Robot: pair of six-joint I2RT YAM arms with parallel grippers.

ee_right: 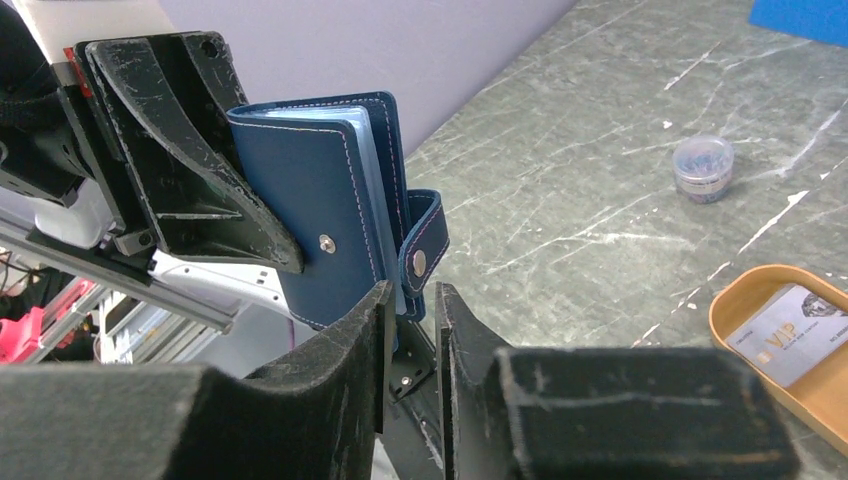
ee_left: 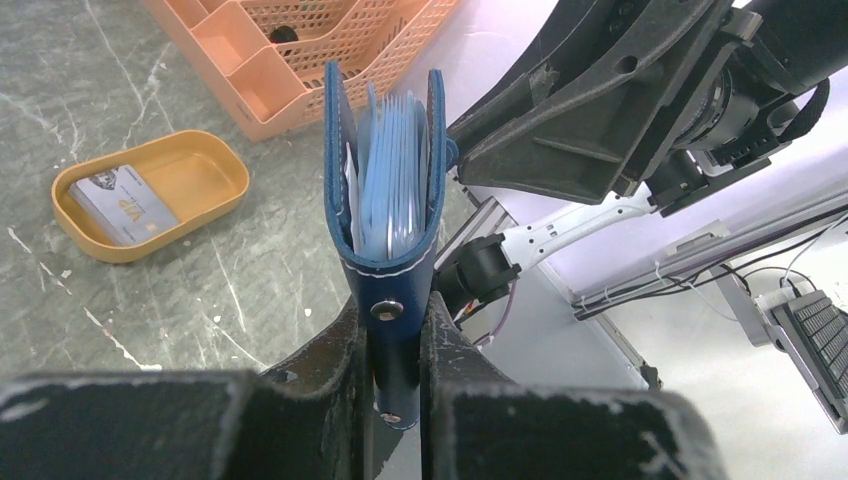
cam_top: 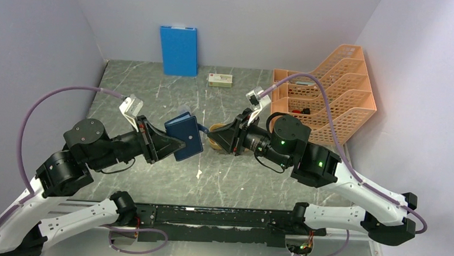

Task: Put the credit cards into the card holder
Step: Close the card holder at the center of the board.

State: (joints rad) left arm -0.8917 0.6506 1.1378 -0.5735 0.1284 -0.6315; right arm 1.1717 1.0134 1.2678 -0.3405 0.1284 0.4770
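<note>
The navy card holder hangs in the air between the two arms, with my left gripper shut on its spine. Its clear sleeve pages fan open slightly. Coming from the other side, my right gripper has its jaws a narrow gap apart. The end of the holder's snap strap sits right at its fingertips, and I see no firm pinch. One pale credit card printed "VIP" lies in the orange oval tray. The same card also shows in the right wrist view.
An orange mesh file rack stands at the back right. A blue board leans on the back wall, with a white red-labelled box beside it. A small clear jar sits on the marble tabletop.
</note>
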